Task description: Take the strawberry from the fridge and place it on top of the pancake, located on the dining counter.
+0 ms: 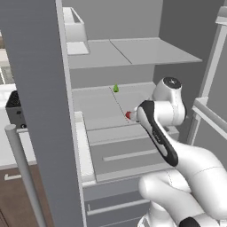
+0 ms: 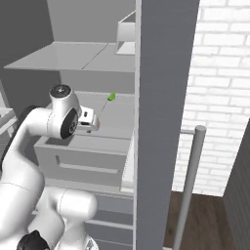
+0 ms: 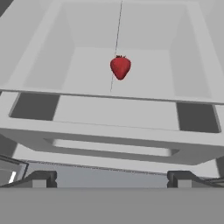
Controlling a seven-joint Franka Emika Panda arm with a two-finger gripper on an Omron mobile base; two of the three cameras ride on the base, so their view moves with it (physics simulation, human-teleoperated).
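The fridge (image 1: 133, 51) stands with both doors open and my arm reaching into it. The strawberry (image 3: 120, 67), small and bright red, lies on the light grey middle shelf, just in front of my hand (image 1: 128, 115). My gripper (image 3: 111, 179) is open, its fingertips (image 3: 39, 178) spread wide at the bottom of the hand view, with nothing between them. The fruit is ahead of the tips, centred between them, and apart from them. In the right base view the gripper (image 2: 91, 122) points down toward the shelf. The pancake and the dining counter are out of view.
A small green item (image 1: 115, 88) sits farther back on the same shelf (image 2: 112, 96). A white bin (image 1: 75, 29) is fixed to the inside of an open door. Two drawers (image 3: 111, 146) lie below the shelf. The open doors (image 1: 40, 111) (image 2: 163, 122) with bar handles (image 2: 190, 176) flank the arm.
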